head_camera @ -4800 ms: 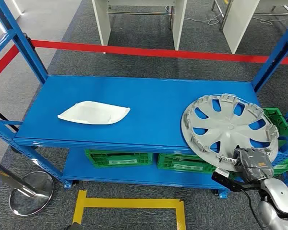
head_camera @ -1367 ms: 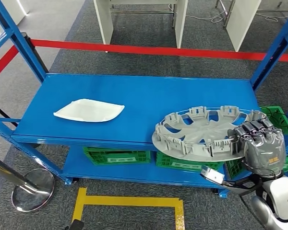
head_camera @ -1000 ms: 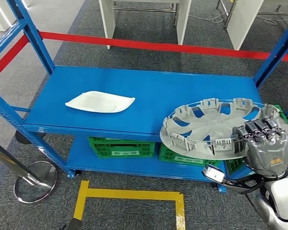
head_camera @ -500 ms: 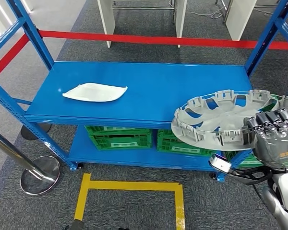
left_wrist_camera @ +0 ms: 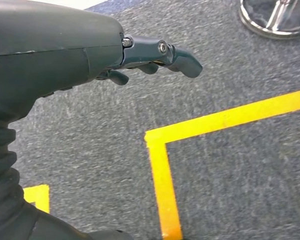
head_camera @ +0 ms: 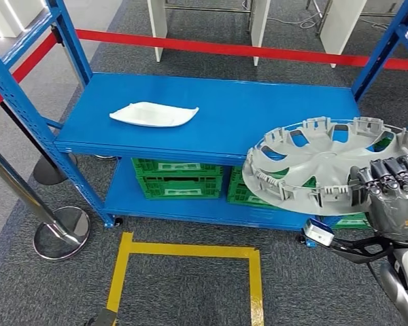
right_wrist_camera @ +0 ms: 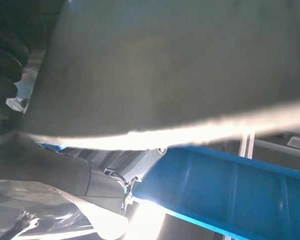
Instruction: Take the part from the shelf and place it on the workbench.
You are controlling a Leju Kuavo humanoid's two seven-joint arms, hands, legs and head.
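The part is a round silver wheel cover [head_camera: 319, 173] with spokes and clips along its rim. My right hand [head_camera: 397, 200] grips its right edge and holds it nearly flat in the air, in front of the blue shelf [head_camera: 217, 115] and clear of its top board. In the right wrist view the cover's underside [right_wrist_camera: 171, 65] looms close over the hand. My left hand [left_wrist_camera: 148, 55] hangs low over the carpet, fingers loosely stretched with nothing in them.
A white curved part [head_camera: 153, 114] lies on the shelf's left half. Green crates [head_camera: 179, 178] sit on the lower board. A yellow floor marking [head_camera: 186, 255] lies in front, a stanchion base [head_camera: 60, 234] at the left, red barrier tape [head_camera: 232, 49] behind.
The wheel cover has come up off the shelf and been turned nearly flat in my right hand. The whole view has shifted as the camera moved; the shelf now sits farther off.
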